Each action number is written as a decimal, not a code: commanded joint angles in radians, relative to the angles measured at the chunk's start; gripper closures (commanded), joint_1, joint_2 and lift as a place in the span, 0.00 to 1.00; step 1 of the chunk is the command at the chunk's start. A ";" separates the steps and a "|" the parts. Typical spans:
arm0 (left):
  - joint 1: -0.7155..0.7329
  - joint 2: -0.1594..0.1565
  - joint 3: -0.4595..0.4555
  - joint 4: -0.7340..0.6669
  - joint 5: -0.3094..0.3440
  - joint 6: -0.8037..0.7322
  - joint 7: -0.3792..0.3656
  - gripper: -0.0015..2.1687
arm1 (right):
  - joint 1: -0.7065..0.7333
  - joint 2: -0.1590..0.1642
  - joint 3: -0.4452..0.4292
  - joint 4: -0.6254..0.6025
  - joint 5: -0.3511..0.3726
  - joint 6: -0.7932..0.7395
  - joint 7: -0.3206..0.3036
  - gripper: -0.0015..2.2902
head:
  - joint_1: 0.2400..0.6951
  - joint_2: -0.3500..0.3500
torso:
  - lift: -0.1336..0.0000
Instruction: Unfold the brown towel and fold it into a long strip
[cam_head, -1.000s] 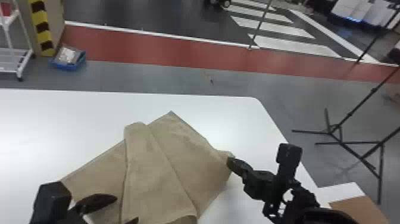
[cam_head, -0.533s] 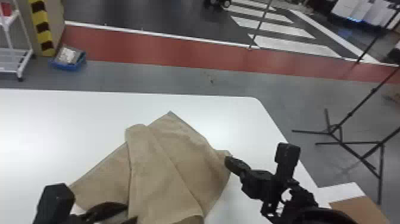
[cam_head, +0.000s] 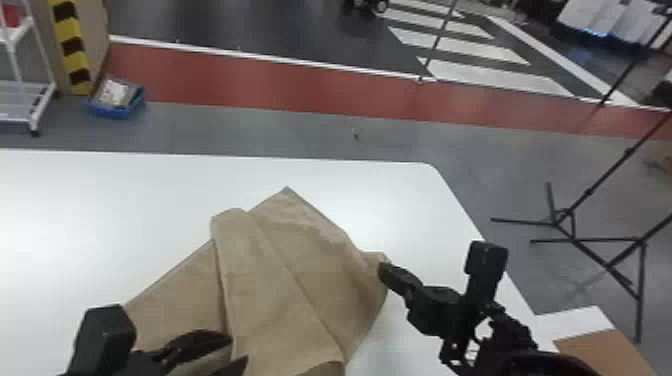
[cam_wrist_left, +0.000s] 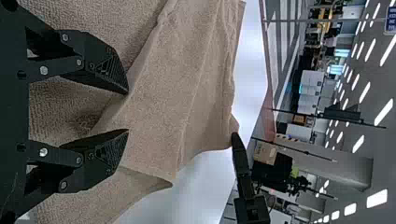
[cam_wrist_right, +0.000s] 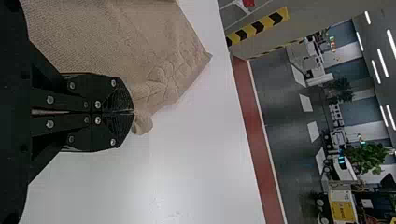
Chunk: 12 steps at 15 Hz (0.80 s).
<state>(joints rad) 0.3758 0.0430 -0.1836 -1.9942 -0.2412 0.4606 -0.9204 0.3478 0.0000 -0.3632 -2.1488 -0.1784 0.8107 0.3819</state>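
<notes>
The brown towel (cam_head: 280, 280) lies partly unfolded on the white table, a long flap crossing its middle. In the head view, my left gripper (cam_head: 237, 350) is at the towel's near left part. My left gripper (cam_wrist_left: 127, 112) has its fingers apart in the left wrist view, a ridge of the towel (cam_wrist_left: 163, 98) running by the gap. At the towel's right corner is my right gripper (cam_head: 384, 271). The right wrist view has the right gripper (cam_wrist_right: 133, 112) closed on that corner, a small tuft of towel (cam_wrist_right: 143, 123) poking out beyond the tips.
The white table (cam_head: 100, 200) has its rounded far right corner beyond the towel, and its right edge runs close by my right arm. A brown and white box (cam_head: 600, 345) stands to the right of that arm. Black tripod legs (cam_head: 575, 240) rest on the floor beyond.
My left gripper has shifted to the right across the towel's near part. The flap's near end has also shifted right. My right gripper has stayed nearly in place.
</notes>
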 joint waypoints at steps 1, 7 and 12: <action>0.000 0.000 -0.002 0.003 -0.015 0.011 0.008 0.32 | 0.000 0.001 0.006 -0.002 -0.007 -0.001 0.000 0.76 | 1.00 0.00 | 0.08; 0.000 -0.012 0.027 0.017 -0.109 0.048 0.092 0.67 | -0.001 0.001 0.012 -0.017 -0.032 0.002 0.014 0.76 | 1.00 0.00 | 0.08; -0.011 -0.046 0.159 -0.040 -0.067 0.048 0.149 0.87 | 0.014 0.001 0.009 -0.037 -0.062 0.002 0.015 0.76 | 1.00 0.04 | 0.08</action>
<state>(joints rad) 0.3729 0.0060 -0.0698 -2.0162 -0.3198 0.5090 -0.7708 0.3611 0.0000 -0.3608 -2.1838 -0.2335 0.8124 0.3973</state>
